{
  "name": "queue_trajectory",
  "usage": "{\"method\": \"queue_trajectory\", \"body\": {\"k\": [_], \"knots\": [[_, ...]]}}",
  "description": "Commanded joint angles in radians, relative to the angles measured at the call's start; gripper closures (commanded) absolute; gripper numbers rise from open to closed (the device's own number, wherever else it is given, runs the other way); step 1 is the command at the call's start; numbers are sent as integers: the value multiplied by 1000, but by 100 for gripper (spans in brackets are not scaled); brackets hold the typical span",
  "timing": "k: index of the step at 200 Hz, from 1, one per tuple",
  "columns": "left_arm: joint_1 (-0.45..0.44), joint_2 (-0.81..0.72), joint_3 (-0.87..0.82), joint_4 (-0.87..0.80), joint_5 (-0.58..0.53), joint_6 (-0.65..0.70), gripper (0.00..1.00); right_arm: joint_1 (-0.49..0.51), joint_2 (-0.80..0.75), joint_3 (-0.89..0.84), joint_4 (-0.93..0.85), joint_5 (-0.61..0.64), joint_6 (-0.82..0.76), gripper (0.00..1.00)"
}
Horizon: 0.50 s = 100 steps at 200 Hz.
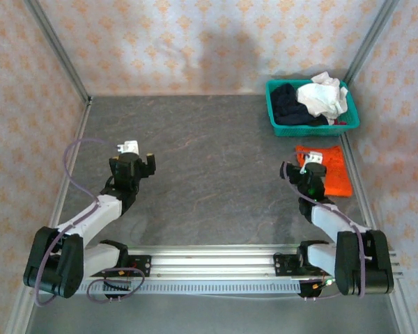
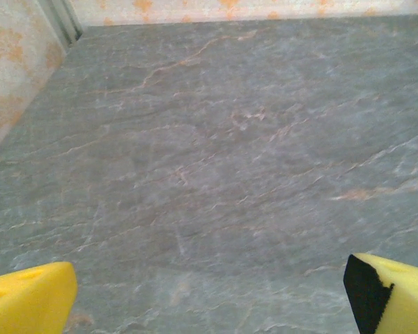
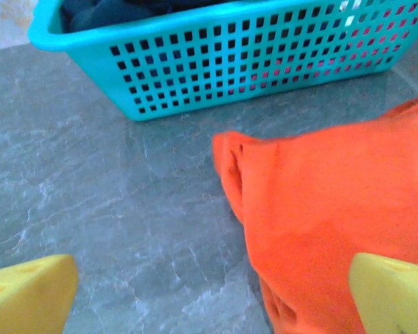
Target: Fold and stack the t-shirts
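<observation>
Right tool spread wide, empty, over near-left edge of orange t-shirt, seemingly folded on table. Straight lift advised, fold kept undisturbed; remaining t-shirts to be fetched from teal basket just beyond. Left tool wide, idle.

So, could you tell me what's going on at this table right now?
Two robot arms are partway through folding and stacking t-shirts. The orange t-shirt lies on the table in a compact shape, apparently folded, just in front of the teal mesh basket. The basket holds a navy shirt and a white shirt. The right hand is open at the orange t-shirt's edge, gripping nothing. The left hand is open over bare table.
</observation>
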Motion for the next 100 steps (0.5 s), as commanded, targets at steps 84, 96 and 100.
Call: {"method": "queue_trajectory", "body": {"k": [84, 96, 100], "knots": [[136, 316, 28, 377, 224, 36, 0, 1, 331, 48, 392, -42, -28, 0], [137, 322, 31, 372, 226, 33, 0, 1, 336, 68, 360, -49, -31, 1], [137, 325, 30, 380, 225, 33, 0, 2, 332, 80, 334, -41, -30, 1]]}}
